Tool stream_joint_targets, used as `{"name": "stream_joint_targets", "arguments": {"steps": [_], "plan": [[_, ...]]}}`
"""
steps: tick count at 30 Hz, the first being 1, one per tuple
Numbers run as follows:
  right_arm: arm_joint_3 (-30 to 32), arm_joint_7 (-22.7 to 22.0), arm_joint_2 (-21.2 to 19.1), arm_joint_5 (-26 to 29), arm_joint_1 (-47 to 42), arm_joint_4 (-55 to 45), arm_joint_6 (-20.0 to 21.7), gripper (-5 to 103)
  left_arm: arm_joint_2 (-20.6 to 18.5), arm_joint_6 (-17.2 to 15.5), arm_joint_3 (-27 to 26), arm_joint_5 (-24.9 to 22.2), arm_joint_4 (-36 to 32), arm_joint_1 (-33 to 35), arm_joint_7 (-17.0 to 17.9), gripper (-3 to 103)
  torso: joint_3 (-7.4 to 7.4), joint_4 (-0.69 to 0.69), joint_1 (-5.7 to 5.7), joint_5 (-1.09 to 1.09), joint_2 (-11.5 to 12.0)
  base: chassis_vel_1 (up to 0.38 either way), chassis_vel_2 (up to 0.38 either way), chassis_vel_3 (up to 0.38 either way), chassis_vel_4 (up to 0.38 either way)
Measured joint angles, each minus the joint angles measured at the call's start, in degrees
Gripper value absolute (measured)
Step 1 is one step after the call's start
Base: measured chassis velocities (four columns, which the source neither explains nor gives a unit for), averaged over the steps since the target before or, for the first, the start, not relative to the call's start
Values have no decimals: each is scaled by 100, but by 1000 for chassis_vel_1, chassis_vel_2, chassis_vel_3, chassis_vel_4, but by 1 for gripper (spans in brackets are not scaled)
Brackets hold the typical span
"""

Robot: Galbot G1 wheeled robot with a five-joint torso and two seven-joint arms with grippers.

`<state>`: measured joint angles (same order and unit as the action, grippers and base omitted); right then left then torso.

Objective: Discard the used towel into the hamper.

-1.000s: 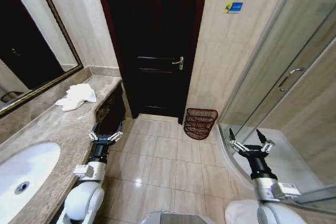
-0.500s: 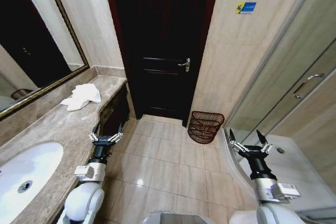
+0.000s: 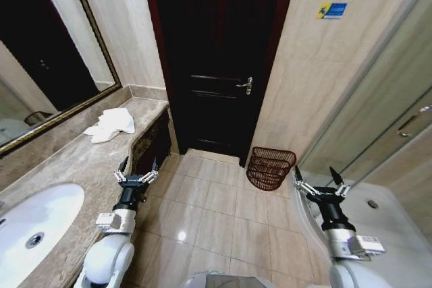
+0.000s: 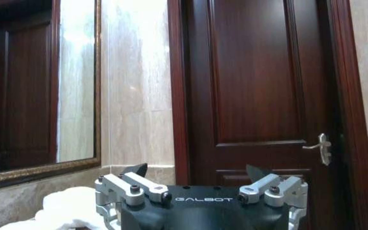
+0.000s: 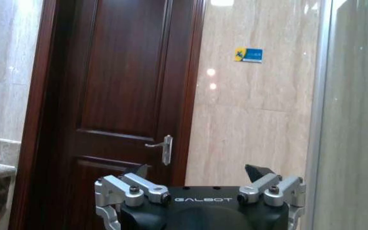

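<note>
A crumpled white towel (image 3: 110, 125) lies at the far end of the marble counter (image 3: 74, 166), below the mirror; a part of the towel (image 4: 65, 211) also shows in the left wrist view. The hamper (image 3: 271, 168), a dark red-brown wire basket, stands on the floor against the wall to the right of the door. My left gripper (image 3: 136, 168) is held low beside the counter's edge, open and holding nothing. My right gripper (image 3: 320, 179) is open too, to the right of the hamper. Both grippers (image 4: 197, 171) (image 5: 201, 170) point toward the door.
A dark wooden door (image 3: 216, 59) with a lever handle (image 3: 246, 85) is shut straight ahead. A white sink (image 3: 34, 224) sits in the counter at near left. A glass shower enclosure (image 3: 378, 119) and its white base (image 3: 378, 227) are at right. Tiled floor (image 3: 216, 207) lies between.
The whole view has shifted: the camera has turned left and moved closer, so door, towel and hamper sit farther right in the frame. Both arms hold the same pose.
</note>
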<state>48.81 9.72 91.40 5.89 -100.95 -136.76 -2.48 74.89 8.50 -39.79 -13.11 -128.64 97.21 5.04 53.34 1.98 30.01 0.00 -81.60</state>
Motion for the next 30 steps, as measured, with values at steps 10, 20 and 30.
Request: {"name": "stream_joint_targets", "arguments": {"steps": [10,20,30], "plan": [[1,4,0,-6,-2,-3,-1,100,12,8,-11,-2,-26,7,1,100,0,0,0,0,0,-30,83,89,-18],[10,4,-6,-11,-20,-6,-38,100,23,36,-17,-2,-27,29,4,100,0,0,0,0,0,-39,92,88,-53],[11,4,-19,-13,-14,-1,-49,100,38,42,-20,8,-44,27,7,100,0,0,0,0,0,-48,89,92,-36]]}}
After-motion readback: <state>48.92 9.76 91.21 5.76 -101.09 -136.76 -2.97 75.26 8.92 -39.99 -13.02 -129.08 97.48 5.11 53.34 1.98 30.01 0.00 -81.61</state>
